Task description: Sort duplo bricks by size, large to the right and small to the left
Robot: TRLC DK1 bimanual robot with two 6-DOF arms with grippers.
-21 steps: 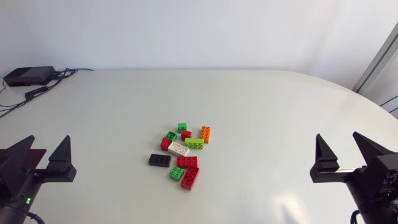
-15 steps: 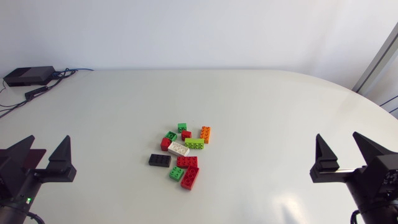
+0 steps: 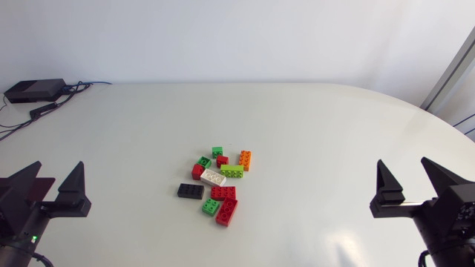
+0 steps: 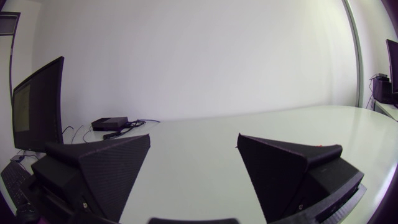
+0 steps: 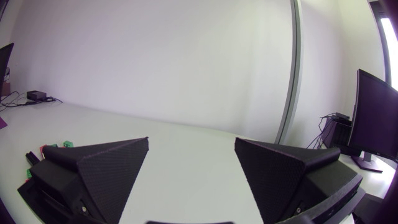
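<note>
Nothing moved: duplo bricks [image 3: 217,184] clustered together; left gripper [image 3: 56,167], right gripper [image 3: 403,161] spread.

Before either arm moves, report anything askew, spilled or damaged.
Nothing stands out. The coloured plastic duplo bricks lie in one loose unsorted central cluster; the black left gripper and right gripper are open, empty.
</note>
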